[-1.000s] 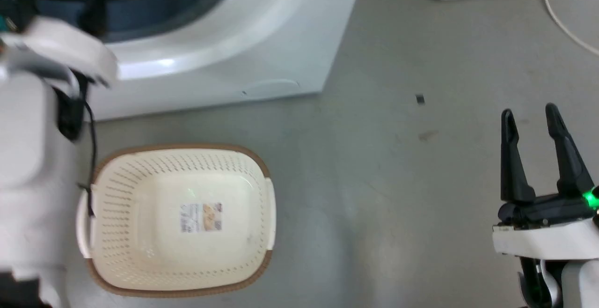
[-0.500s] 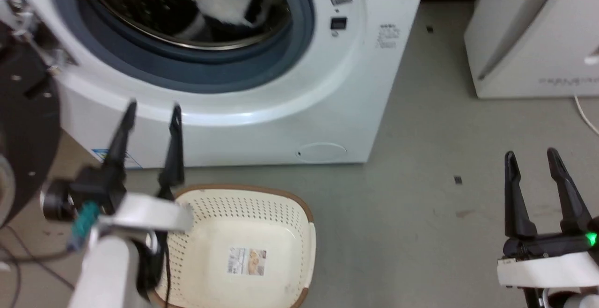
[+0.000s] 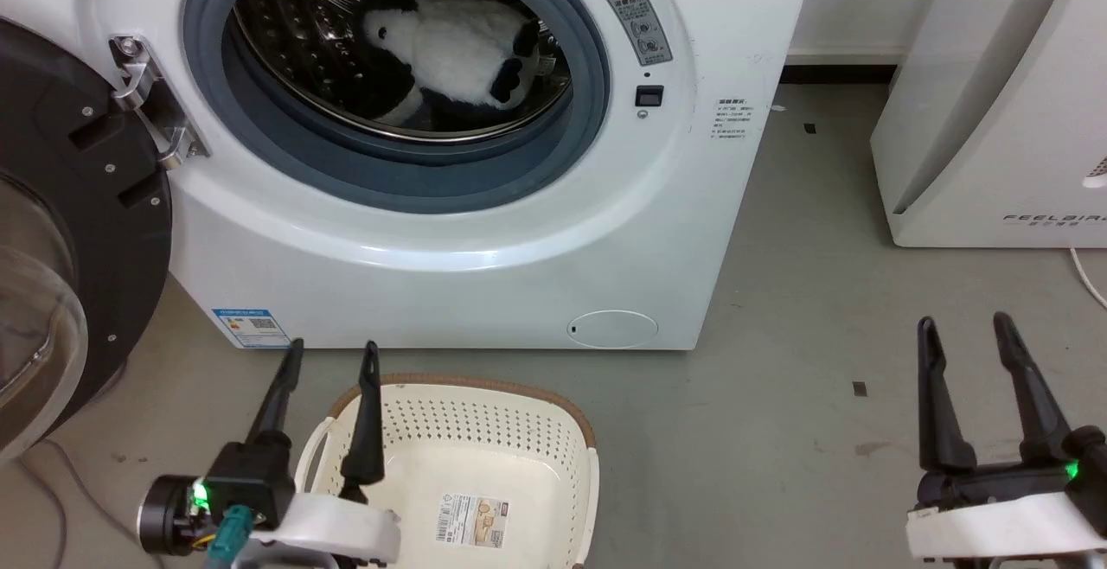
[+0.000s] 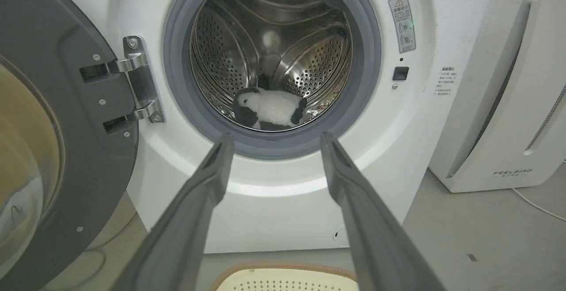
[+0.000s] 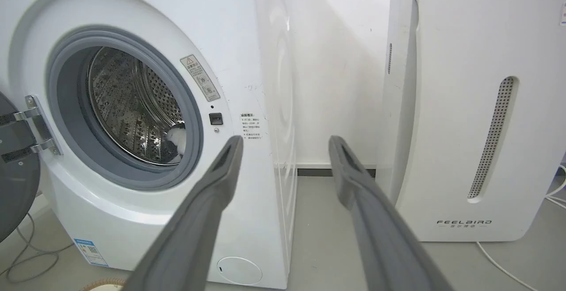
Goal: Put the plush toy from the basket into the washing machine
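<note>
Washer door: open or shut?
Open. The door is swung left on its hinge, and the plush toy lies in the uncovered drum.

The washer (image 3: 484,232) stood open and unobstructed, its door (image 3: 78,232) swung fully aside to the left. Inside the drum (image 3: 303,59), the toy (image 3: 458,54) occupied the lower front; the space above it was free. The basket (image 3: 484,381) sat on the floor (image 3: 778,335) just before the washer, partly beneath the left gripper (image 3: 333,346). Bare floor separated the washer from the white appliance (image 3: 977,119) at right, where the right gripper (image 3: 964,321) hovered.
</note>
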Tool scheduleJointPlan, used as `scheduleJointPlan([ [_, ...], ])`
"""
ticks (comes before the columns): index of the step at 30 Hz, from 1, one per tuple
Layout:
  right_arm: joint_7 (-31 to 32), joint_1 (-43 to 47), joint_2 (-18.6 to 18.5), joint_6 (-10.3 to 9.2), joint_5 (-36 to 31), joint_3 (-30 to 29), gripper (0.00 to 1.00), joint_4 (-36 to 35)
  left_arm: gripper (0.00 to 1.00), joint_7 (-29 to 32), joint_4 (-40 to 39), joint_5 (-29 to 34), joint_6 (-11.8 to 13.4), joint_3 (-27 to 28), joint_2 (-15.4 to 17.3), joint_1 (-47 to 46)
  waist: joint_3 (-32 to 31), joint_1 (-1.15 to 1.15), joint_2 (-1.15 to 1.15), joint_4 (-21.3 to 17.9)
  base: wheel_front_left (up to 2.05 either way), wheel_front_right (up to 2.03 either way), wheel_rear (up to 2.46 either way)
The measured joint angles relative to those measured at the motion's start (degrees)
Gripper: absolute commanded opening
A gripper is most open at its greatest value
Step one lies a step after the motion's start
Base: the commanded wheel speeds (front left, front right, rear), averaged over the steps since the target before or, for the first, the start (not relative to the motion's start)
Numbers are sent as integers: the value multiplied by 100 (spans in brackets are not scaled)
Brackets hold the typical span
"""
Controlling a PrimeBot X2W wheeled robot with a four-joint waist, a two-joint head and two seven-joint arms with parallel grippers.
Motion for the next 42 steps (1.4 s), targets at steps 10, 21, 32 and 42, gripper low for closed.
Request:
scheduleJointPlan([
  [10,2,94,0,0,-1,73,0,91,0,8,156,90,-97,32,-78,94,-55,1,0,25,0,0,0],
  [21,75,90,0,0,-10,80,0,93,0,74,149,91,-98,43,-86,93,-90,1,0,18,0,0,0],
  [32,203,88,0,0,-63,122,0,116,0,214,114,109,-98,75,-108,93,-136,1,0,5,0,0,0],
  [42,311,87,0,0,-131,164,0,136,0,315,73,149,-102,91,-122,93,-178,1,0,-5,0,0,0],
])
